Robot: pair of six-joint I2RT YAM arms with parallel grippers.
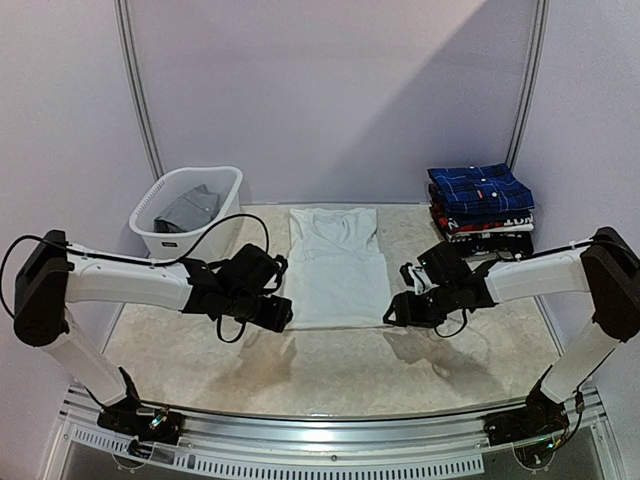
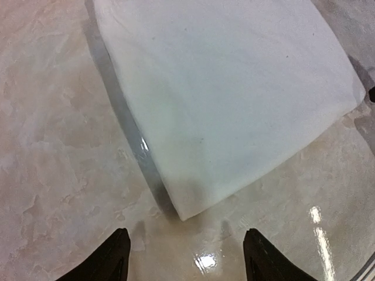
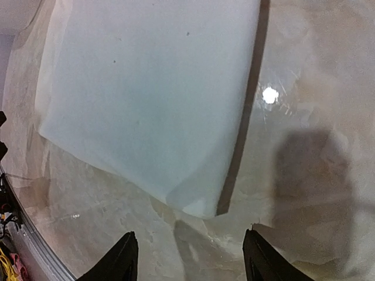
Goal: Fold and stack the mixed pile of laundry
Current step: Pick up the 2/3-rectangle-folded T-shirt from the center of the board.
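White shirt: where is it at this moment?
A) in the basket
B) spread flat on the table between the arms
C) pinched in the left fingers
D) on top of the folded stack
B: the white shirt lies flat on the table, and the left fingers and right fingers stand open just short of its near corners.

The shirt (image 3: 146, 99) is spread over the table (image 3: 316, 193) at upper left; its corner is seen just above the parted gripper (image 3: 188, 260), untouched.

free: bare table (image 1: 330, 370) nearside of white shirt (image 1: 335, 265) | blocked: basket (image 1: 175, 243) far-left, folded stack (image 1: 481, 208) far-right
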